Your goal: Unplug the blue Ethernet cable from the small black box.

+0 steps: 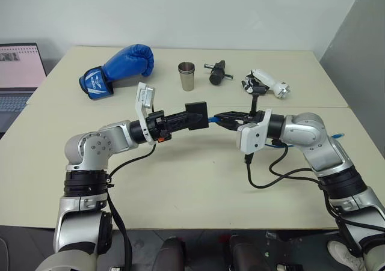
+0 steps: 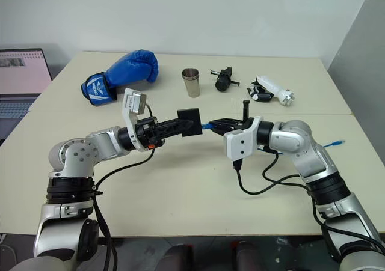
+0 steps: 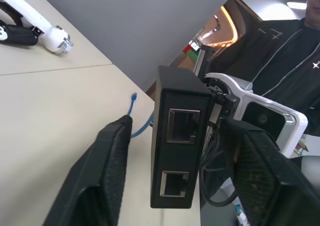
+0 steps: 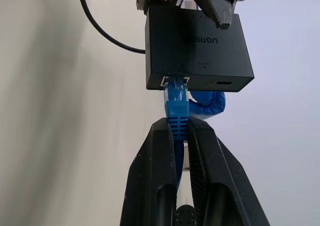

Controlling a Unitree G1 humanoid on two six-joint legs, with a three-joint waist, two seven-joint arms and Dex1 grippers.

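Observation:
The small black box (image 1: 197, 113) hangs above the middle of the table (image 1: 198, 187), with the blue Ethernet cable (image 4: 176, 98) plugged into one edge. My right gripper (image 1: 219, 118) is shut on the cable just behind its plug. The cable's free end (image 2: 338, 143) trails onto the table past my right arm. My left gripper (image 3: 175, 128) reaches in from the opposite side, and its fingers (image 3: 107, 171) stand on either side of the box (image 3: 180, 136) with a gap showing on each side. Two empty ports on the box face the left wrist.
Along the table's far side lie a blue boxing glove (image 1: 120, 68), a metal cup (image 1: 187, 76), a black cylindrical tool (image 1: 217, 73) and a white tool (image 1: 264, 82). A laptop (image 1: 18, 79) sits at far left. A person in a black jacket (image 3: 280, 50) is to my right.

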